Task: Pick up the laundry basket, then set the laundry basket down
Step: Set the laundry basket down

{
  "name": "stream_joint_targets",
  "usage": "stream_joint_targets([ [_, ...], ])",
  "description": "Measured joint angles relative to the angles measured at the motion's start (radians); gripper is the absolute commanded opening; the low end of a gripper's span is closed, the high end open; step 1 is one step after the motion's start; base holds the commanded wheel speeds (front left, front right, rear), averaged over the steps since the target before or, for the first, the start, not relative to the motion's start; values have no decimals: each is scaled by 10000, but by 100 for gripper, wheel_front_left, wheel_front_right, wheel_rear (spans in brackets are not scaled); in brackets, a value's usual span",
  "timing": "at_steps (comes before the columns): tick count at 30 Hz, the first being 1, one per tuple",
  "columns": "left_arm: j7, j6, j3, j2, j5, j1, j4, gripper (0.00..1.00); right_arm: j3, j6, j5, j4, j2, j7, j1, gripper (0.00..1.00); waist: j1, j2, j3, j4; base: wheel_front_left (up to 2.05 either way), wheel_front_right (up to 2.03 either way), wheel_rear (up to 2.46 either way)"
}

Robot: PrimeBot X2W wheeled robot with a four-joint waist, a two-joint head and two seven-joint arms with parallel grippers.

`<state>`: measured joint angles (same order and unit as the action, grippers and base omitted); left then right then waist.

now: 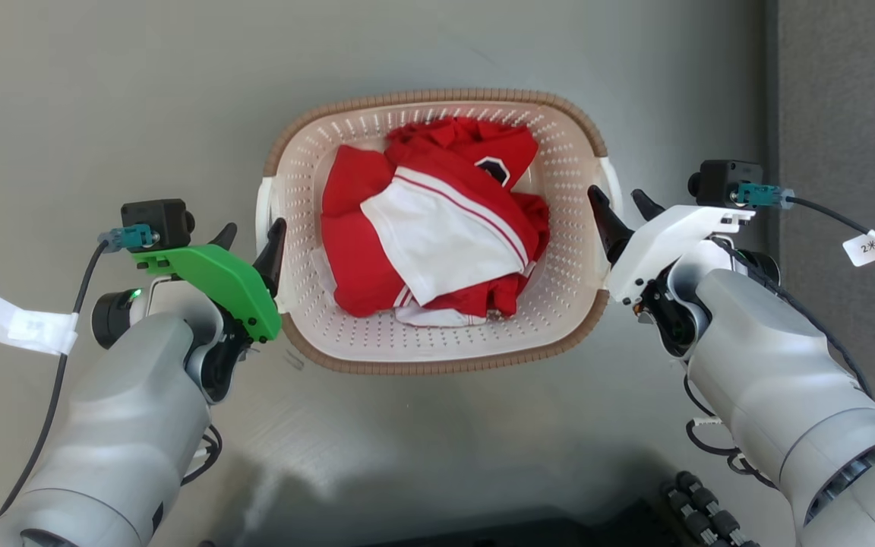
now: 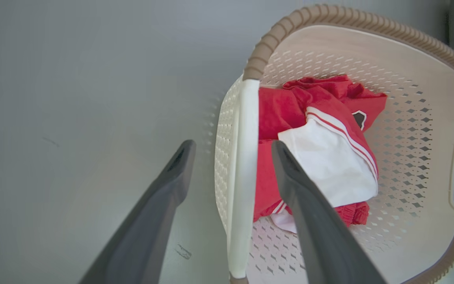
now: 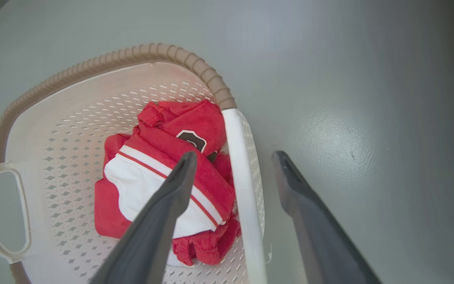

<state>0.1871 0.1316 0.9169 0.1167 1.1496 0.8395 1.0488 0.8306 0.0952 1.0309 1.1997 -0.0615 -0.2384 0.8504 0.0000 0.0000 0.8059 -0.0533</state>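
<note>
A basket (image 1: 437, 97) of red-and-white clothes (image 1: 437, 220) on a grey floor (image 1: 103, 91) — left gripper (image 1: 254, 228) straddles the left handle (image 2: 244, 165), right gripper (image 1: 617, 194) the right handle (image 3: 239, 177) — fingers apart, not clamped.

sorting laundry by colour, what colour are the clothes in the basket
The clothes are red and white with thin stripes; clearest in the head view.

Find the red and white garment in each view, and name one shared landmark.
Head view: garment at centre, inside the laundry basket.
Left wrist view: right of centre, partly behind the left tool's finger.
Right wrist view: left of centre, partly behind the right tool's finger.
Shared landmark: the dark badge on its red cloth.
</note>
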Motion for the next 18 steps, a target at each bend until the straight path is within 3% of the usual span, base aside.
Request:
stream_joint_targets([
  [18,566,0,69,58,150,-617,-326,100,102,-88,-29,-144,2,-86,-434,100,0,0,-2284,-238,0,0,0],
])
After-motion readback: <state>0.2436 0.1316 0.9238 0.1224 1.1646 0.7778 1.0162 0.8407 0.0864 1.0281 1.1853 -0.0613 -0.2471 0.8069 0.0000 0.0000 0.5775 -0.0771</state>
